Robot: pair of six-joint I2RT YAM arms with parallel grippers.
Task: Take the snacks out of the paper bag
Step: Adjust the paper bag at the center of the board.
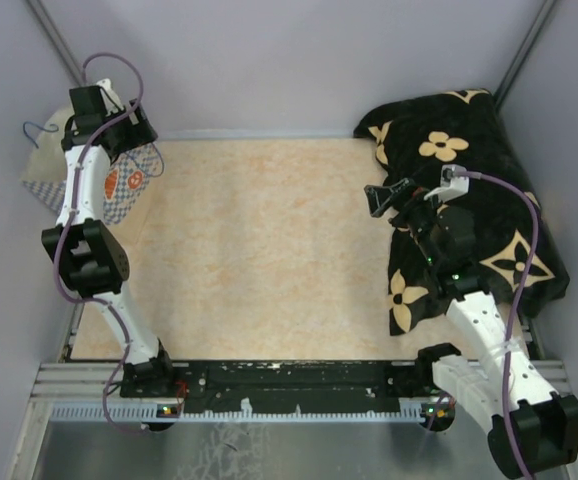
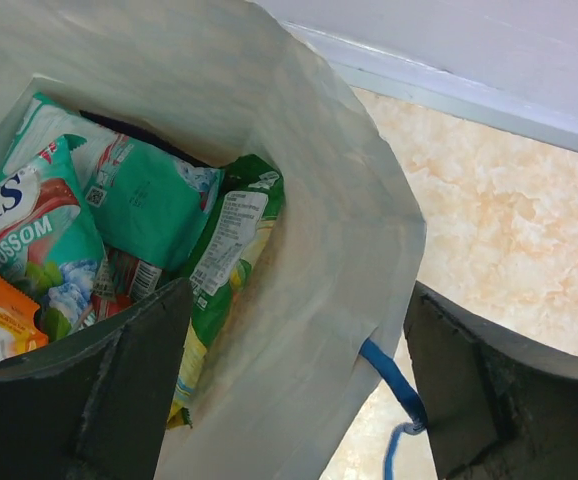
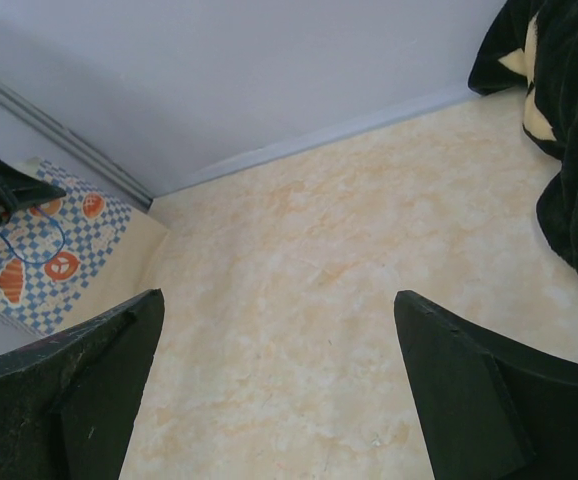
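A: Paper bag [image 1: 134,190]?
B: Upper left overhead, mostly hidden by the left arm [image 1: 84,190]; left hand [image 2: 289,400] spread astride its wall.
A: Snacks [image 2: 139,200]?
B: Inside, overlapping; green packet [image 2: 224,270] slants upper-right to lower-left. Right hand [image 3: 279,390] spread.

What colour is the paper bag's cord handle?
The cord handle is blue, clearest in the left wrist view.

Bright, even, soft light; faint shadows; near pincer fingers [image 2: 79,400] blurred in wrist views.
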